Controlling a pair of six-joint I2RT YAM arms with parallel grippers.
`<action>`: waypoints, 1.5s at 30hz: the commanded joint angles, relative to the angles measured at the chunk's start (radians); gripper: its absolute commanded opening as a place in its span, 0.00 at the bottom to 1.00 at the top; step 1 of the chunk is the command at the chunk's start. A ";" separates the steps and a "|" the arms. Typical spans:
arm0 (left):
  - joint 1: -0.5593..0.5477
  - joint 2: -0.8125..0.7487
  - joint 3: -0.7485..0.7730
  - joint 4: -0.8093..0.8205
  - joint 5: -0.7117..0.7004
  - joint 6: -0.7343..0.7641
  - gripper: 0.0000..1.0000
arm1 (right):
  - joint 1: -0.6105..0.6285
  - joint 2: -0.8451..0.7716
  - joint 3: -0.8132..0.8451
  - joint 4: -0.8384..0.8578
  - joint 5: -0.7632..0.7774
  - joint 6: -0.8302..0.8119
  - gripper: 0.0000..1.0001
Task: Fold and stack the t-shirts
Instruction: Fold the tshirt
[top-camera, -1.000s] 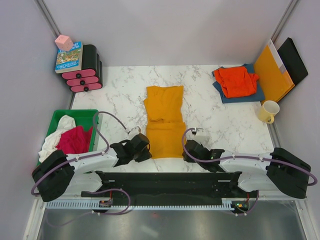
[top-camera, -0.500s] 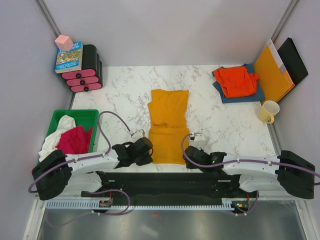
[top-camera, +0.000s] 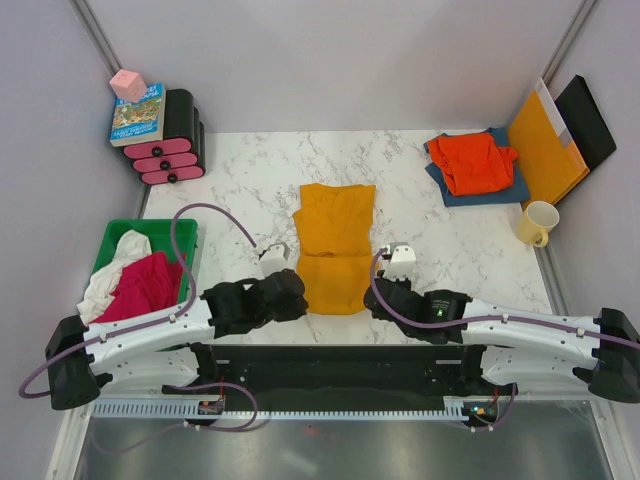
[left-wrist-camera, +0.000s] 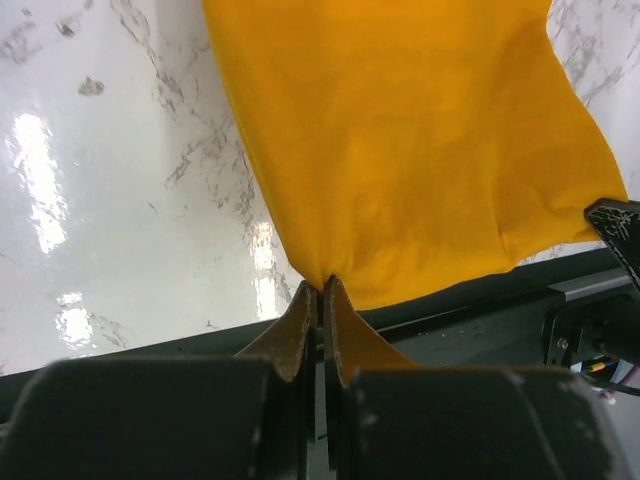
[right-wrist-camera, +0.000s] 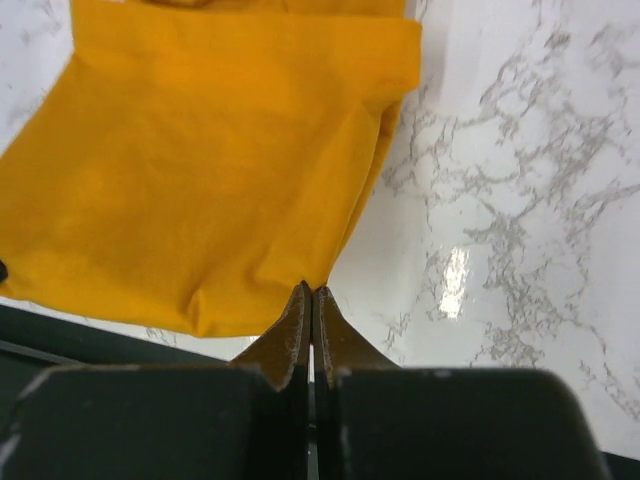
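Both jaws have just snapped shut. The left jaws pinch one near corner of the yellow t-shirt (top-camera: 335, 245), and the right jaws pinch the other. The shirt lies just ahead, between them, likely ready to fold over.

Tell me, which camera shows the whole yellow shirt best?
The top external view: the mustard-yellow t-shirt shows almost whole. Each wrist view shows only its near part, a corner pinched by the left end effector or right end effector.
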 joint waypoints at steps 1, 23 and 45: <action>-0.006 0.010 0.140 -0.042 -0.133 0.094 0.02 | 0.002 0.049 0.151 -0.034 0.117 -0.067 0.00; 0.466 0.354 0.484 0.179 -0.008 0.569 0.02 | -0.425 0.481 0.523 0.271 0.096 -0.446 0.00; 0.651 0.994 1.021 0.196 0.210 0.644 0.02 | -0.660 1.018 0.933 0.329 -0.047 -0.490 0.00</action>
